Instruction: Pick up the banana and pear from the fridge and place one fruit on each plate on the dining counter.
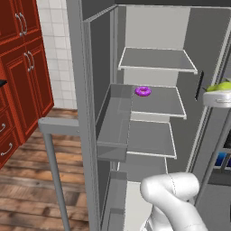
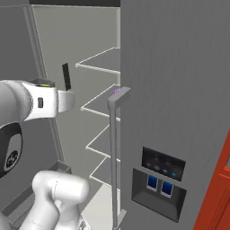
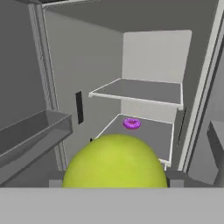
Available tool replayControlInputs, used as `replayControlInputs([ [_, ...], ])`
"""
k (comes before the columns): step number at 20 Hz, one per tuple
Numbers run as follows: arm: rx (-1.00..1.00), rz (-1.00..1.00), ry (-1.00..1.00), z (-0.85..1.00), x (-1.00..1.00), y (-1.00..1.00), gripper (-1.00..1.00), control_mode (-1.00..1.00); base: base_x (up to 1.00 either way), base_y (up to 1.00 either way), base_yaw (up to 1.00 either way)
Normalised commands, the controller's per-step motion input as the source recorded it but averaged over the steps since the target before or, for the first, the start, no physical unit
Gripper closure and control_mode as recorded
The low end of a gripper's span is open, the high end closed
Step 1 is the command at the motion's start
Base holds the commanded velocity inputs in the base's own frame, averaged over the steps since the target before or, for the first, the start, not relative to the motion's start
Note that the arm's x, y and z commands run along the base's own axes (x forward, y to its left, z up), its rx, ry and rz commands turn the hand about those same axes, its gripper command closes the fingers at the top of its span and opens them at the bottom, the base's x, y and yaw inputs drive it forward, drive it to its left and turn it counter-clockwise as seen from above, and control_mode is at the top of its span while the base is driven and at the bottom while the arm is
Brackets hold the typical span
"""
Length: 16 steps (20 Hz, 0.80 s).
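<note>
Red cabinets (image 1: 22, 67) are standing far left, the fridge (image 1: 153, 113) is gaping open with a purple doughnut (image 1: 143, 91) sitting on its middle shelf (image 1: 162, 101), and at the right the gripper (image 1: 216, 92) is clamping the pear (image 3: 114, 161), hanging just outside the shelves

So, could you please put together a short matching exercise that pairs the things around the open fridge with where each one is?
Things:
1. pear
2. purple doughnut
3. blue-lit control panel
4. red cabinets

Places:
A. on the outer face of the fridge door
B. between the fingers of the end effector
C. on a middle fridge shelf
D. beside the fridge, against the tiled wall

Pairs: 1-B, 2-C, 3-A, 4-D
</note>
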Motion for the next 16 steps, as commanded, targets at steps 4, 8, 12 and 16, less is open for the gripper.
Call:
replayControlInputs([
  [4,0.00,0.06,-0.02,0.00,-0.12,0.00,1.00,1.00,-0.41,-0.03,0.25],
  [8,0.00,0.00,0.00,0.00,0.00,0.00,1.00,1.00,-0.56,-0.11,0.42],
  [12,0.00,0.00,0.00,0.00,0.00,0.00,1.00,1.00,-0.65,-0.41,0.49],
  [16,0.00,0.00,0.00,0.00,0.00,0.00,1.00,1.00,-0.70,-0.70,0.45],
])
